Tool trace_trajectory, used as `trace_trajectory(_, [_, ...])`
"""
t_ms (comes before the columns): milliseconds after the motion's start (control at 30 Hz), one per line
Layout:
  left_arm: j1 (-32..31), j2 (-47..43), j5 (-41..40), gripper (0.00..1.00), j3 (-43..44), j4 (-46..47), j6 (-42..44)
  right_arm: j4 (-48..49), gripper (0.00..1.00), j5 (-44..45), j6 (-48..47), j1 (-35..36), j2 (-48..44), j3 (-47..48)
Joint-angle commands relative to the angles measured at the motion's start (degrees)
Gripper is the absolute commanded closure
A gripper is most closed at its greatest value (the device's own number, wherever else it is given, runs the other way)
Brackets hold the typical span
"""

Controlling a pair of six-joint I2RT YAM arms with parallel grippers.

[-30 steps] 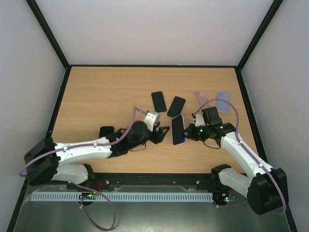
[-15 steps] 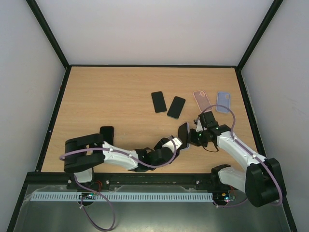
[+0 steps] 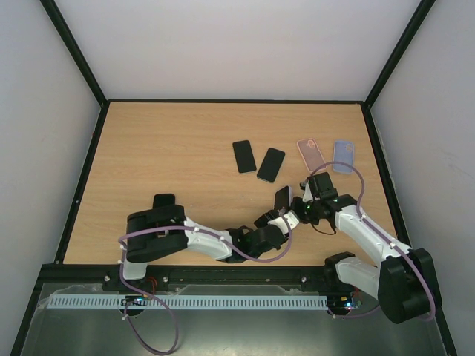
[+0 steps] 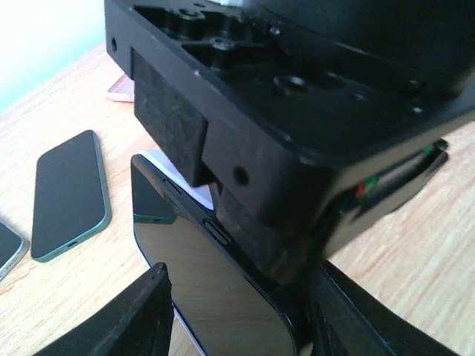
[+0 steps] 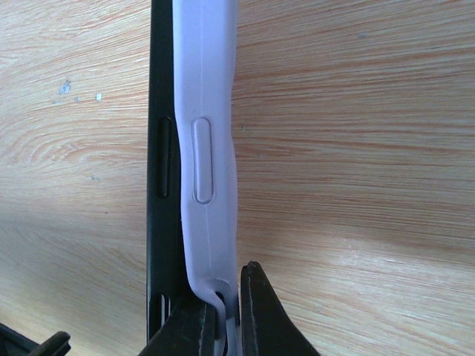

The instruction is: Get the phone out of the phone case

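Observation:
A black phone (image 3: 282, 198) in a lavender phone case (image 5: 210, 170) is held up on edge above the table between the two grippers. My right gripper (image 3: 297, 207) is shut, pinching the case's lip (image 5: 226, 308). The phone's dark edge (image 5: 160, 185) shows just left of the case. My left gripper (image 3: 277, 222) reaches in from below. Its fingers (image 4: 147, 310) are spread, one on each side of the phone's glossy screen (image 4: 215, 289). I cannot see them pressing on it. The right gripper's black body (image 4: 297, 96) fills the top of the left wrist view.
Two bare black phones (image 3: 244, 156) (image 3: 271, 164) lie on the table behind the grippers. One also shows in the left wrist view (image 4: 68, 194). A pink case (image 3: 309, 154) and a blue case (image 3: 343, 156) lie far right. A dark object (image 3: 163, 200) lies left.
My left arm has swung right, from the table's middle to under the phone. The right gripper has tipped the phone on edge and drawn it slightly back toward itself.

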Motion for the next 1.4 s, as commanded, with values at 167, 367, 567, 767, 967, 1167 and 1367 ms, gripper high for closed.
trace_trajectory(167, [-0.44, 2.33, -13.09, 0.58, 1.30, -1.98, 5.15, 1.61, 0.98, -2.86, -0.31, 0.40, -1.90, 0.72])
trace_trajectory(367, [-0.10, 1.90, -17.72, 0.54, -1.16, -4.84, 6.32, 0.29, 0.98, -5.16, -1.30, 0.39, -1.65, 1.56])
trace_trajectory(567, [0.40, 2.35, -18.67, 0.77, -1.18, -4.70, 7.73, 1.77, 0.98, -7.37, -0.54, 0.39, -3.84, 0.70])
trace_trajectory(767, [0.75, -0.63, -18.87, 0.97, -1.07, -3.18, 6.74, -0.70, 0.98, -5.40, -1.99, 0.40, -5.35, 2.54])
trace_trajectory(967, [2.60, -6.55, -15.25, 0.97, -0.87, -6.07, -0.58, -1.83, 0.98, 0.69, -3.69, 0.39, -5.48, 4.19])
trace_trajectory(1167, [6.58, -15.99, -10.74, 0.97, -1.78, -8.74, -10.32, -3.46, 0.98, 7.35, -5.24, 0.32, -4.56, 7.76])
trace_trajectory(1367, [9.65, -24.92, -8.97, 0.97, -3.96, -10.37, -11.07, -1.66, 0.98, 8.40, -5.60, 0.11, -4.45, 11.10])
